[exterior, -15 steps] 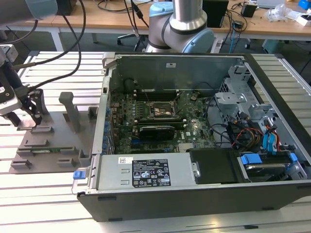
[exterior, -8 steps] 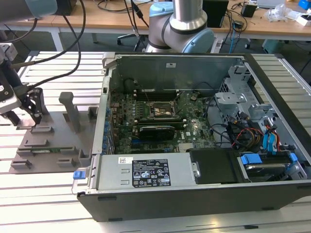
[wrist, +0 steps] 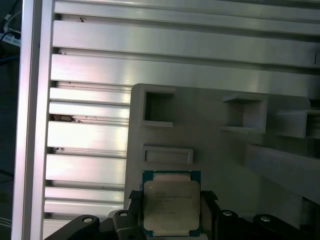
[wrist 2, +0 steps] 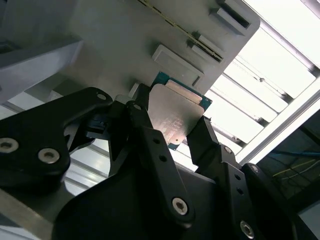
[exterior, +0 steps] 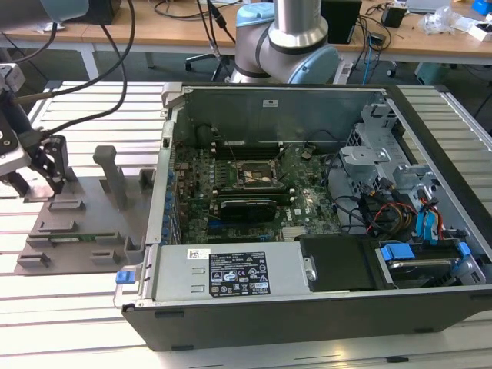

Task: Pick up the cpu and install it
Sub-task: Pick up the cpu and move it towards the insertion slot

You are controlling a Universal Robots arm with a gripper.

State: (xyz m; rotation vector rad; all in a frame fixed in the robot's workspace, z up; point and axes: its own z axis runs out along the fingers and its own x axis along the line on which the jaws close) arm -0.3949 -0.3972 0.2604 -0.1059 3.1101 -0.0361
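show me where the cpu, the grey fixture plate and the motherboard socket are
cpu (wrist: 171,205), first wrist view, middle of its silver top
fixture plate (wrist: 215,150), first wrist view, bare flat grey surface
socket (exterior: 259,175), exterior view, centre of the metal-framed opening

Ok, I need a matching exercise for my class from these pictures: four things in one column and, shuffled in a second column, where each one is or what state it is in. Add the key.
Things
1. cpu
2. fixture plate
3. computer case
4. socket

Places or states
A. open, lying on the slatted table
B. inside the case, framed in metal
C. held in the pincer
D. grey, at the exterior view's left of the case

Pairs: 1-C, 2-D, 3-A, 4-B
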